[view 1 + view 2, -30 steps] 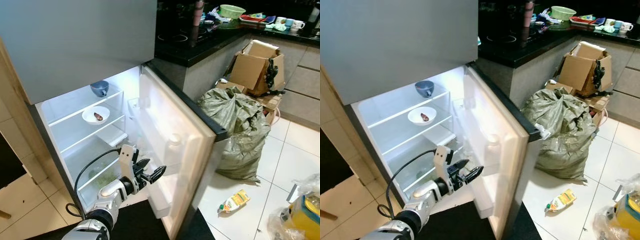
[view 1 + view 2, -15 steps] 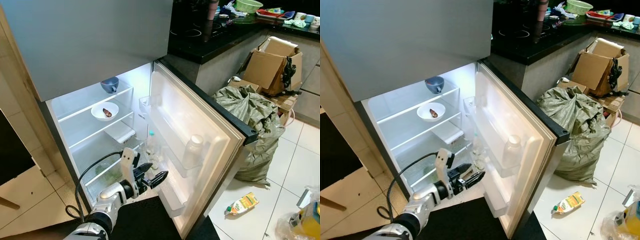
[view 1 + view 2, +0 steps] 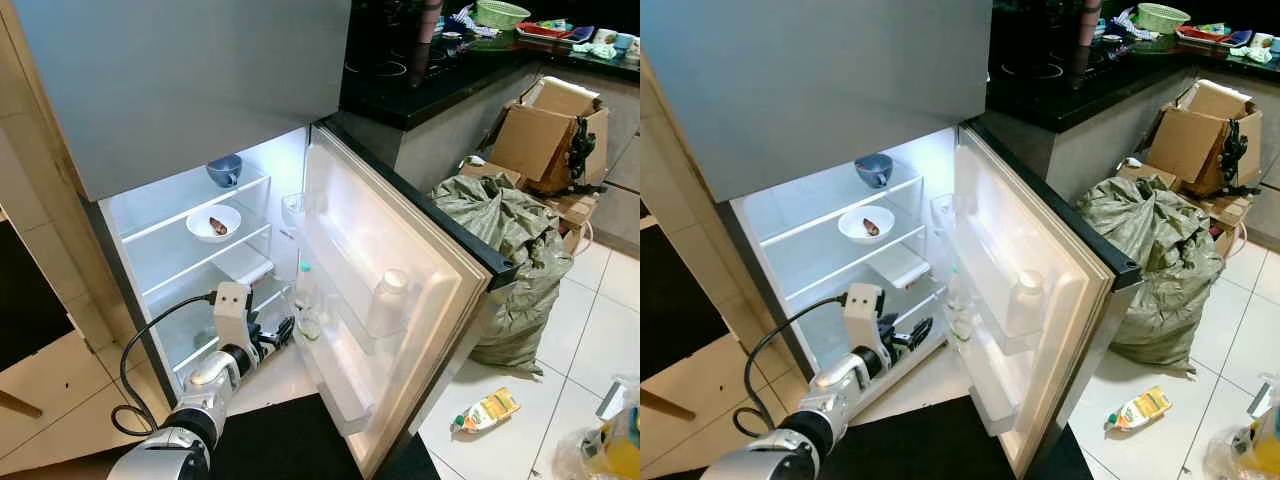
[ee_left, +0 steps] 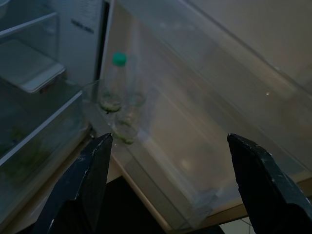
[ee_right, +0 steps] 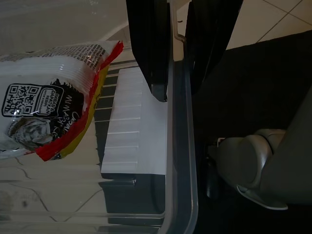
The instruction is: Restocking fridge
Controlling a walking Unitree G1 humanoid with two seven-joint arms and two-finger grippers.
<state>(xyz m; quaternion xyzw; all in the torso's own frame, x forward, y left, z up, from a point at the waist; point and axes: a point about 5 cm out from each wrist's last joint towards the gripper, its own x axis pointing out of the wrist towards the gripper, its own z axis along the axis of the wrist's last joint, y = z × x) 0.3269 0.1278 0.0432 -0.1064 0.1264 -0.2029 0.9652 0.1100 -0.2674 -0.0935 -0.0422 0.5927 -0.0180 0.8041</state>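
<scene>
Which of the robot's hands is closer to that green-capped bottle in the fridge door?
Left. Its left hand reaches beside the green-capped bottle; the right hand clamps a clear bin's rim elsewhere.

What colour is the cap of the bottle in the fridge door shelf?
Green. The bottle cap shows best in the left wrist view, between the open left gripper fingers.

The fridge point(image 3: 190, 100) stands with its lower door point(image 3: 400, 250) swung wide and its lit interior exposed, directly ahead of the left gripper point(image 3: 275, 335), whose spread fingers sit at the lowest shelf. A green-capped clear bottle point(image 4: 114, 80) stands upright in the door rack just beyond the fingertips; a second bottle point(image 3: 387, 300) sits farther along the door.
</scene>
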